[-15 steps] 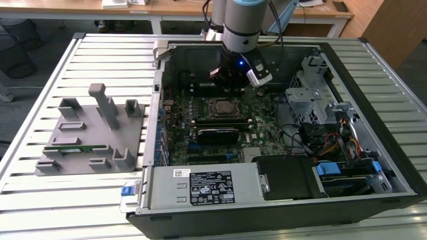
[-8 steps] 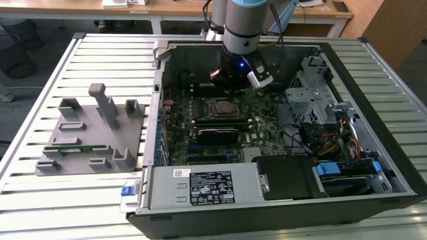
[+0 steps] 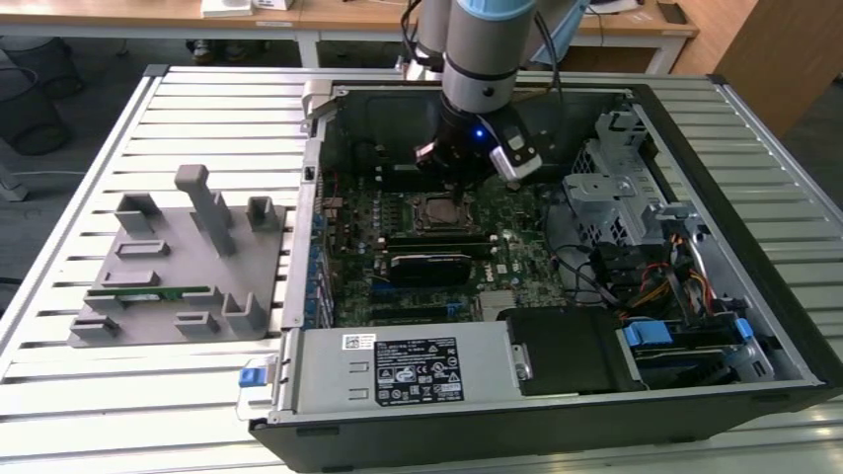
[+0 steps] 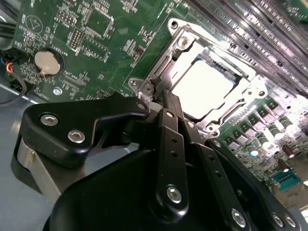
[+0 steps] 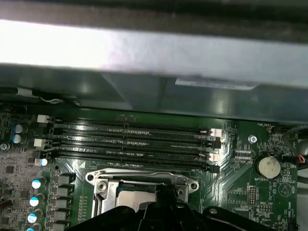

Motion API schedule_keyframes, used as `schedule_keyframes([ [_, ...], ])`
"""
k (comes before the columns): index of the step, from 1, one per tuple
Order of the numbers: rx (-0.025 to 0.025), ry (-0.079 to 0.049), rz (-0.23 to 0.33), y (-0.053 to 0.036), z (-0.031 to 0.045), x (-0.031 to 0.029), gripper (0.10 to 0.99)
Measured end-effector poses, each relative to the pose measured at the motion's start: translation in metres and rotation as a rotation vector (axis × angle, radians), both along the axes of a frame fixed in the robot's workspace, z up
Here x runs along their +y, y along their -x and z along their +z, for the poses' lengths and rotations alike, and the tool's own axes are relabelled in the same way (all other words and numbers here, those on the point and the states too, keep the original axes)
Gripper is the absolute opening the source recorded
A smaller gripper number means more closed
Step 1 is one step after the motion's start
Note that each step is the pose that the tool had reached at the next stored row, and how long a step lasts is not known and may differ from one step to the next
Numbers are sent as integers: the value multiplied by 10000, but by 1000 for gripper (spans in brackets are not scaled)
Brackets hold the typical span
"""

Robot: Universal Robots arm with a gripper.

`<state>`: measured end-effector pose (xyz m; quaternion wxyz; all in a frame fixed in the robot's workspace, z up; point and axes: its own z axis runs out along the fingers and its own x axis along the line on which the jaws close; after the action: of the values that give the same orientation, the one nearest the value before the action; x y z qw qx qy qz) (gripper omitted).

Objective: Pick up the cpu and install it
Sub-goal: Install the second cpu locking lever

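The cpu (image 4: 208, 85) lies flat in the socket (image 4: 190, 43) on the green board (image 4: 62, 29), just ahead of the pincer (image 4: 166, 98), whose fingers meet at the tip with nothing between them. In my judgement the chip is already seated, so doing this step well means keeping the arm square over the socket and not dragging the tip across the silvery top. In the exterior view the pincer (image 3: 455, 202) leaves the socket in sight. The socket's near edge is covered by the black fingers (image 5: 166, 199) in the first wrist view.
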<state>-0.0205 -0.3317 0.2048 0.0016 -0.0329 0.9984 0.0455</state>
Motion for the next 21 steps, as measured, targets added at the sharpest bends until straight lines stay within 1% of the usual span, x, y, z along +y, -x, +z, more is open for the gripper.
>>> schedule_keyframes([
  [3,1,2,-1,0,15,-6,106],
  [5,0,1,0,0,74,-6,106],
  [8,1,1,0,0,200,-6,106],
  [11,0,1,1,0,302,-8,106],
  [12,0,1,1,0,320,-10,106],
  [14,2,1,1,-1,324,-28,106],
  [16,5,-1,0,0,324,-81,106],
  [21,6,1,0,-1,324,-247,106],
])
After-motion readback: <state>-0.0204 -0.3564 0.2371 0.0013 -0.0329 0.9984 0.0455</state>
